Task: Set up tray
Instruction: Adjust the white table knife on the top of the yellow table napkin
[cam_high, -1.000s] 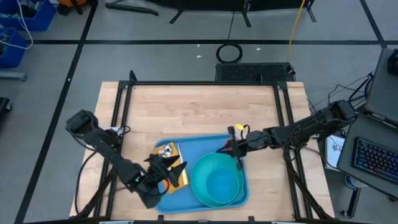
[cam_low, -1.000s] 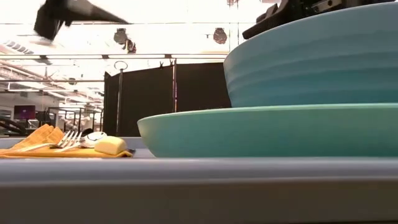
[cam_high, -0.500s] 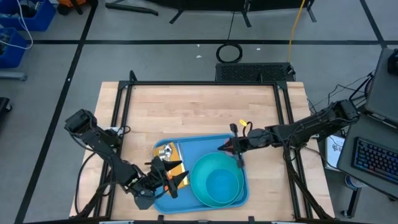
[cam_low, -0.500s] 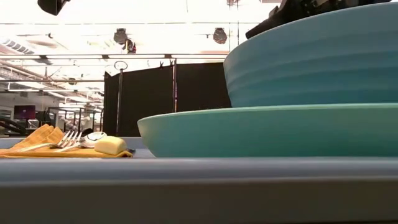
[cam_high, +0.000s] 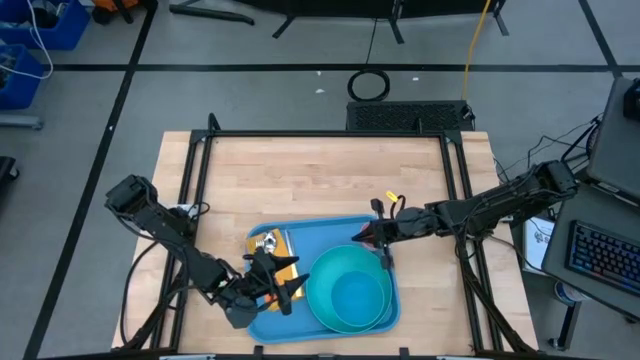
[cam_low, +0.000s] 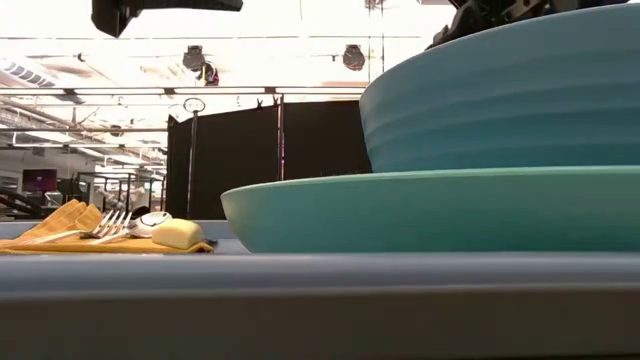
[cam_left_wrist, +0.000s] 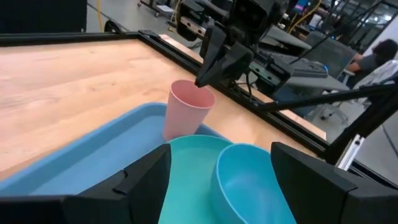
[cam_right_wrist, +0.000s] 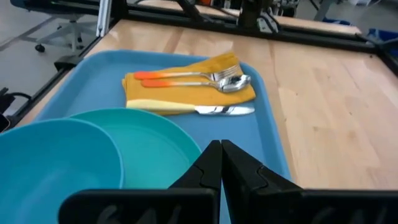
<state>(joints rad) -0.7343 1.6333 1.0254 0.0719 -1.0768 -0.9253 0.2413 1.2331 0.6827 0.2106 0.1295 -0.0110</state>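
The left end effector (cam_high: 283, 288) hovered wide open over the tray (cam_high: 300, 235), lower centre; the right end effector (cam_high: 366, 235) stayed pinched closed.

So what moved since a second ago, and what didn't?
The left claw slid a little toward the plate, its fingers open and holding nothing. The right claw drew back a bit from the pink cup, fingers shut and empty. The tray, plate, bowl, cup, napkin and cutlery stayed put.
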